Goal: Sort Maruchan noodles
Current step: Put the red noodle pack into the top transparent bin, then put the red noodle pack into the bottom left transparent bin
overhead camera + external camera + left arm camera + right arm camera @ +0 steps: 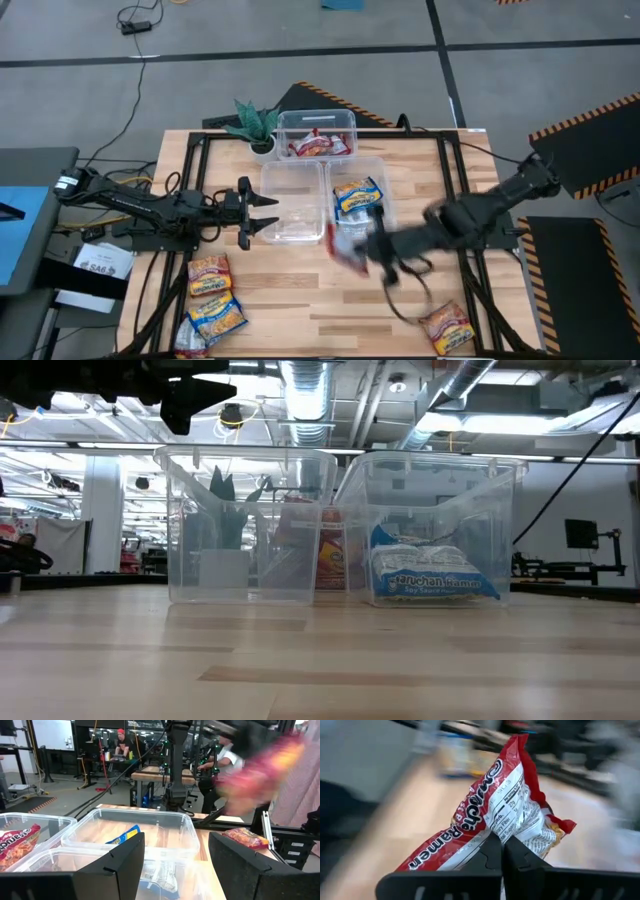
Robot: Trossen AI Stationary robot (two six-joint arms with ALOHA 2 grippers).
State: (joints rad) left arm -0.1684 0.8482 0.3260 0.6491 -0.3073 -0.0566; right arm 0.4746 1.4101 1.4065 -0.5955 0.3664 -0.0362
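My right gripper (368, 248) (502, 851) hovers just off the near edge of the clear bins, shut on a red-and-silver Maruchan packet (343, 247) (490, 815). My left gripper (270, 212) (175, 855) is open over the left near bin (292, 203), touching nothing. A blue-and-silver packet (357, 196) (430, 575) lies in the right near bin (382, 170). Red packets (318, 145) lie in the far bin (345, 118). Yellow-orange packets lie flat on the table: two near the left near corner (209, 275) (218, 318) and one near the right near corner (445, 326). My right gripper pinches the red-and-silver packet between its two fingers at a crumpled spot on its lower edge (495, 837). The packet stands up beyond the fingertips (517, 857), its printed back facing the camera. It is lifted clear of the table.
A small green potted plant (258, 125) stands at the far left beside the far bin. Black frame rails (190, 190) run along the table's left and right sides. People stand at benches in the room behind (120, 742). Bare wood lies near the middle of the near edge (320, 310).
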